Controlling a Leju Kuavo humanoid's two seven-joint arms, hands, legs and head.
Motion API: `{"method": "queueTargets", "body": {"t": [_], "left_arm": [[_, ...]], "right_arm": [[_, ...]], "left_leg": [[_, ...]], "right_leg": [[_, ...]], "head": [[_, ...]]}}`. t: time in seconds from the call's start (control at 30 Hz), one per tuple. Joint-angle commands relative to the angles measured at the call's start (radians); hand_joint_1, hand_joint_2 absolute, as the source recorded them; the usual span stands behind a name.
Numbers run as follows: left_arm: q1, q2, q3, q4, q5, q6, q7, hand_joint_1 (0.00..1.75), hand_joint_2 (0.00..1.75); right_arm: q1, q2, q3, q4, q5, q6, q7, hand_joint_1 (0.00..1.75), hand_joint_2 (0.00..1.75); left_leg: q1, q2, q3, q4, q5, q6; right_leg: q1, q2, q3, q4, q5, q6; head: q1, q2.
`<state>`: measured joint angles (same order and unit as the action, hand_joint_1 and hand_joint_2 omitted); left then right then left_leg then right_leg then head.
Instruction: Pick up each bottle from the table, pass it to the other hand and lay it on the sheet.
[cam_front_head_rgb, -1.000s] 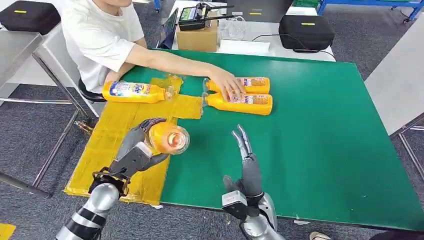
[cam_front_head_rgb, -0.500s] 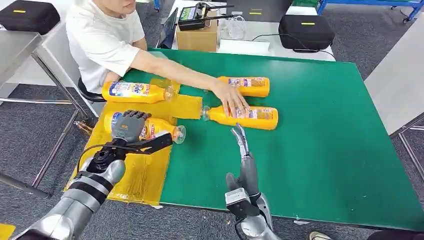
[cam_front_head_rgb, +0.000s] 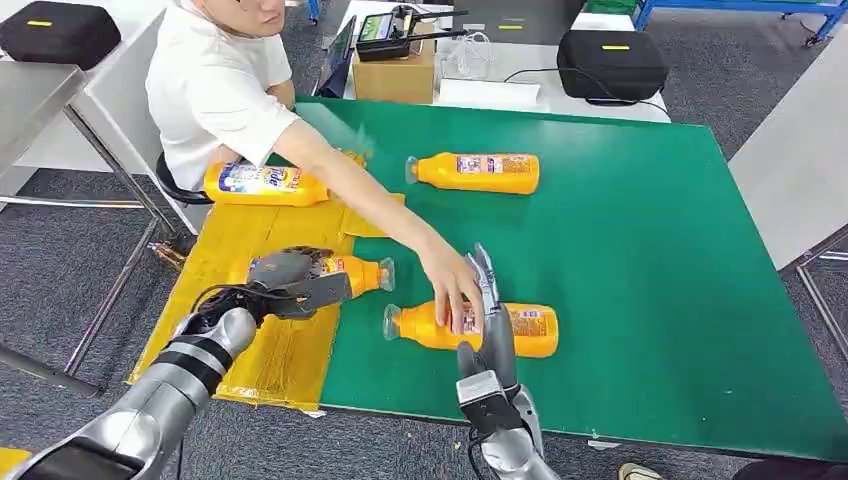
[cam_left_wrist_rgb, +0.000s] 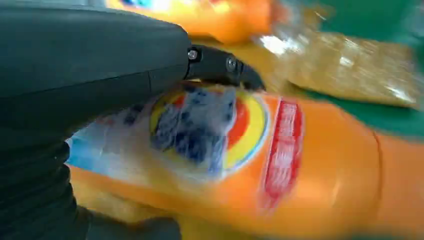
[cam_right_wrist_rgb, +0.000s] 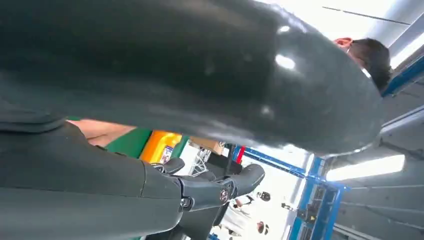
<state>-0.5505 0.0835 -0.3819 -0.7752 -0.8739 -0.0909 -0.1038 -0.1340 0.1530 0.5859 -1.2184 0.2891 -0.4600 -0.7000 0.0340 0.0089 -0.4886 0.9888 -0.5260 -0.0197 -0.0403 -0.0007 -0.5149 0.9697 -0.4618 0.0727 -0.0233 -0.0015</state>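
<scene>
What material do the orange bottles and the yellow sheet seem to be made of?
Orange bottles, such as the far one: likely glossy plastic, with a clear cap and printed label. Yellow sheet: probably thin shiny film or tape-covered paper, judging by its wrinkles and glare.

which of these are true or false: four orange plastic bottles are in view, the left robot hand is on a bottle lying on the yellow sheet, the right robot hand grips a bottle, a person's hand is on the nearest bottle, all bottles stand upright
1. Four orange plastic bottles are in view. True.
2. The left robot hand rests on an orange plastic bottle lying on the yellow sheet. True.
3. The right robot hand grips a bottle. False: its fingers are straight, holding nothing.
4. A person's hand is on the nearest bottle on the green table. True.
5. All bottles stand upright. False: all lie on their sides.
</scene>
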Motion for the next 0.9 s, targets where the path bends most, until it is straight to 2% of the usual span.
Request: {"method": "queueTargets", "body": {"t": [0.03, 0.17, 0.27, 0.33, 0.43, 0.47, 0.5, 0.8, 0.83, 0.9], "left_arm": [[-0.061, -0.012, -0.012, 0.037, 0.065, -0.066, -0.025, 0.00, 1.75], [-0.086, -0.014, -0.023, 0.038, 0.088, -0.062, -0.010, 0.00, 1.75], [-0.091, -0.014, -0.020, 0.040, 0.117, -0.066, -0.015, 0.00, 1.75], [-0.082, -0.015, 0.004, 0.024, 0.169, -0.046, -0.031, 0.00, 1.75], [0.033, -0.050, 0.119, -0.166, 0.344, 0.113, -0.123, 0.00, 1.75], [0.033, -0.050, 0.119, -0.166, 0.344, 0.113, -0.123, 0.00, 1.75], [0.099, -0.065, 0.147, -0.280, 0.397, 0.197, -0.160, 0.00, 1.75], [0.119, -0.075, 0.166, -0.315, 0.435, 0.212, -0.174, 0.00, 1.75], [0.153, -0.095, 0.203, -0.378, 0.521, 0.265, -0.229, 0.00, 1.75], [0.221, -0.112, 0.239, -0.505, 0.675, 0.278, -0.272, 0.00, 1.75]], "right_arm": [[-0.036, -0.021, 0.016, 0.016, -0.042, 0.026, 0.002, 0.00, 0.00], [-0.038, -0.024, 0.017, 0.020, -0.051, 0.033, 0.002, 0.00, 0.00], [-0.041, -0.027, 0.023, 0.022, -0.043, 0.027, 0.002, 0.00, 0.00], [-0.044, -0.029, 0.023, 0.027, -0.043, 0.025, 0.002, 0.00, 0.00], [-0.035, -0.036, 0.025, 0.029, -0.036, 0.016, 0.002, 0.00, 0.00], [-0.035, -0.036, 0.025, 0.029, -0.036, 0.016, 0.002, 0.00, 0.00], [-0.034, -0.041, 0.038, 0.032, -0.025, 0.002, 0.002, 0.00, 0.00], [-0.034, -0.043, 0.043, 0.035, -0.019, -0.005, 0.002, 0.00, 0.00], [-0.036, -0.044, 0.050, 0.049, 0.005, -0.036, 0.002, 0.00, 0.00], [-0.042, -0.040, 0.034, 0.117, 0.063, -0.068, 0.002, 0.00, 0.00]], "left_leg": [[0.000, -0.001, 0.001, 0.000, 0.000, 0.002], [0.001, -0.002, 0.000, 0.000, 0.000, 0.002], [0.002, -0.004, 0.004, -0.004, 0.002, 0.006], [0.001, -0.003, 0.003, -0.002, 0.001, 0.005], [0.000, 0.000, 0.003, -0.003, 0.000, 0.004], [0.000, 0.000, 0.002, -0.002, 0.000, 0.003], [0.001, 0.000, 0.003, -0.003, 0.000, 0.004], [0.001, 0.000, 0.002, -0.002, 0.000, 0.003], [0.001, 0.000, 0.000, -0.001, 0.000, 0.002], [0.001, 0.000, 0.002, -0.003, 0.000, 0.003]], "right_leg": [[0.001, -0.001, 0.001, -0.001, 0.000, -0.003], [0.001, -0.002, 0.001, -0.001, 0.000, -0.003], [0.003, -0.002, 0.006, -0.005, 0.001, -0.009], [0.003, -0.002, 0.004, -0.004, 0.001, -0.007], [0.002, 0.000, 0.004, -0.003, 0.000, -0.005], [0.001, 0.000, 0.002, -0.002, 0.000, -0.003], [0.002, 0.000, 0.004, -0.004, 0.000, -0.005], [0.001, 0.000, 0.002, -0.002, 0.000, -0.004], [0.001, 0.000, 0.001, -0.002, 0.001, -0.003], [0.002, 0.000, 0.003, -0.003, 0.001, -0.005]], "head": [[0.000, 0.000], [0.000, 0.000], [0.000, 0.000], [0.000, 0.000], [0.000, 0.000], [0.000, 0.000], [0.000, 0.000], [0.000, 0.000], [0.000, 0.000], [0.000, 0.000]]}}
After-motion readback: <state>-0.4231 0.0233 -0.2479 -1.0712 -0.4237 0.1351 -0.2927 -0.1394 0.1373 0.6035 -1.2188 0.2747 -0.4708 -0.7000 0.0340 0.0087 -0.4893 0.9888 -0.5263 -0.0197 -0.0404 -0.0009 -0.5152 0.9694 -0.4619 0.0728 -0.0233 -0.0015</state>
